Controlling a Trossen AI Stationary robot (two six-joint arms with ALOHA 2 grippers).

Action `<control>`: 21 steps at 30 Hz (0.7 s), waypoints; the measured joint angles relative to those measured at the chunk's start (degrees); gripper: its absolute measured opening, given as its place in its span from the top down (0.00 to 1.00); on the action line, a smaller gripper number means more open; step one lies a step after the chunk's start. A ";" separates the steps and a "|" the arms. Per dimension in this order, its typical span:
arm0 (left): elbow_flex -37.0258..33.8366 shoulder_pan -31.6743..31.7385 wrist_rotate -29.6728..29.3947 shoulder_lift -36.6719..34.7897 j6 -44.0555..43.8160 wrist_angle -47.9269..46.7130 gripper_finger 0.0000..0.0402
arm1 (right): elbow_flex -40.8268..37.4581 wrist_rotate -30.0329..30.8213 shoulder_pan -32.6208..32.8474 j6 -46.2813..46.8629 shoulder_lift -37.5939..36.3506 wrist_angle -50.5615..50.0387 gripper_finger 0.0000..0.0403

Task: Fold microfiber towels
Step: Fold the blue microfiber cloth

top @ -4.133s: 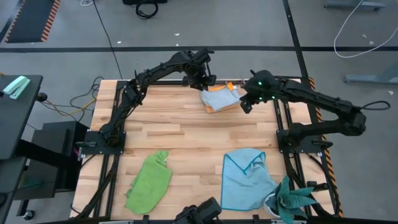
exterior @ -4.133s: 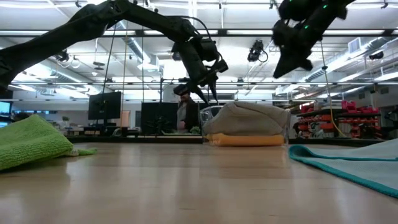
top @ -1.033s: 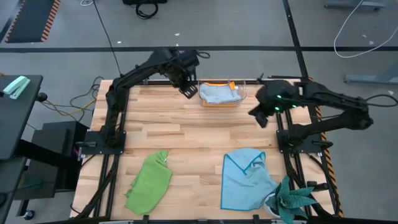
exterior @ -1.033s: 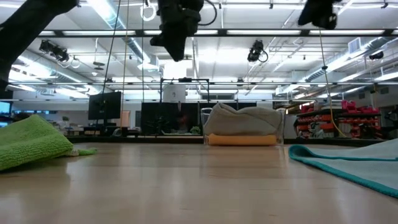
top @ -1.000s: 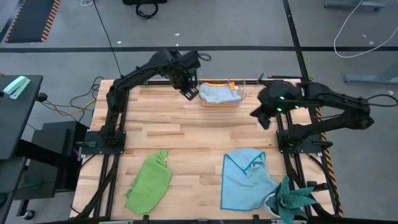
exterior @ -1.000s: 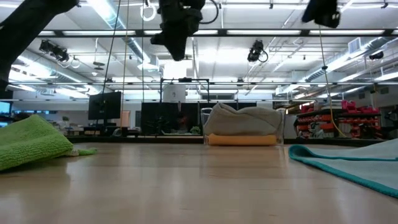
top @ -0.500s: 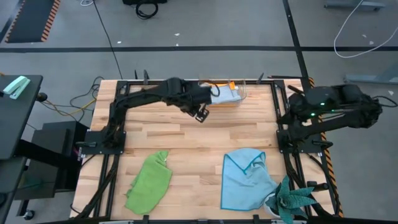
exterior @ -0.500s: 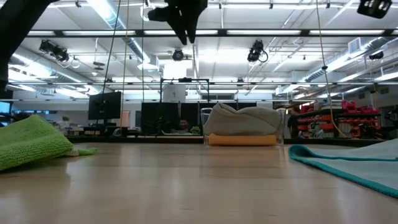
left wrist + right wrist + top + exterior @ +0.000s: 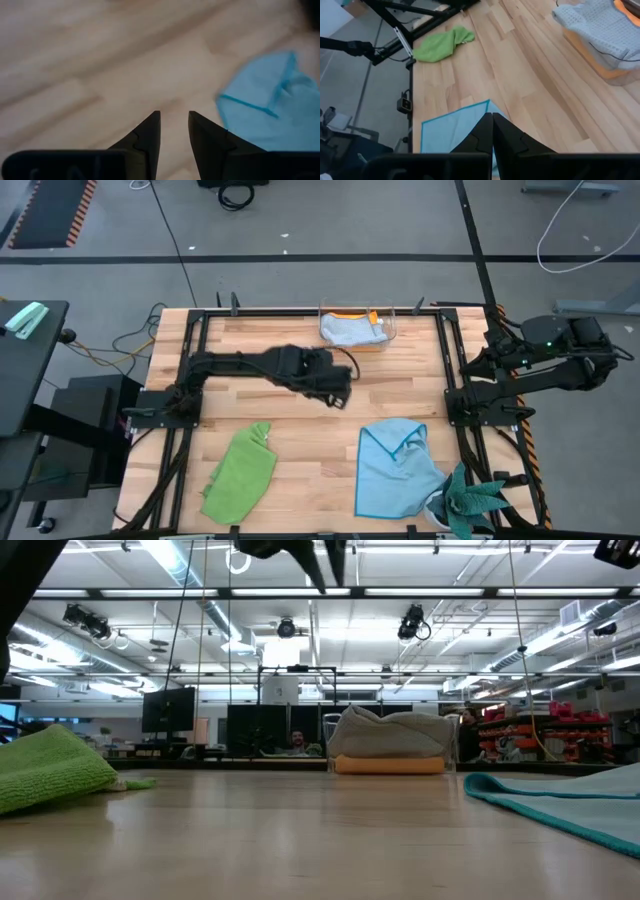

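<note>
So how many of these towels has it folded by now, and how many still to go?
Two look done: the grey towel lies folded on the orange-yellow towel inside the clear box. Nothing is in hand: the left pincer hovers empty and slightly open over mid-table, and the right pincer is shut, over the table's right side. Left to fold: the light blue towel and the lime green towel, both loose.

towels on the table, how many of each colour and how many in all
lime green towel: 1
light blue towel: 1
grey towel: 1, in the clear box
orange-yellow towel: 1, under the grey one
total: 4
</note>
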 joint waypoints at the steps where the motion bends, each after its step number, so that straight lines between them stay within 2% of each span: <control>1: 0.00 -0.59 1.15 0.99 0.15 1.02 0.73 | -0.31 0.00 0.00 -0.13 0.04 0.04 0.97; 7: -0.11 -3.06 5.37 7.79 5.52 12.20 0.73 | -3.08 -0.02 0.00 -1.55 0.29 0.32 0.97; 13: -0.08 -2.96 7.40 13.00 13.88 28.54 0.73 | -5.73 -0.02 0.00 -1.48 0.31 1.00 0.97; 15: 0.00 -2.96 7.89 14.62 18.40 33.85 0.73 | -6.47 -0.02 0.00 -1.21 0.36 1.05 0.97; 21: -0.07 -2.99 8.69 19.55 36.27 36.31 0.73 | -7.79 -0.03 0.00 -0.42 0.82 1.49 0.97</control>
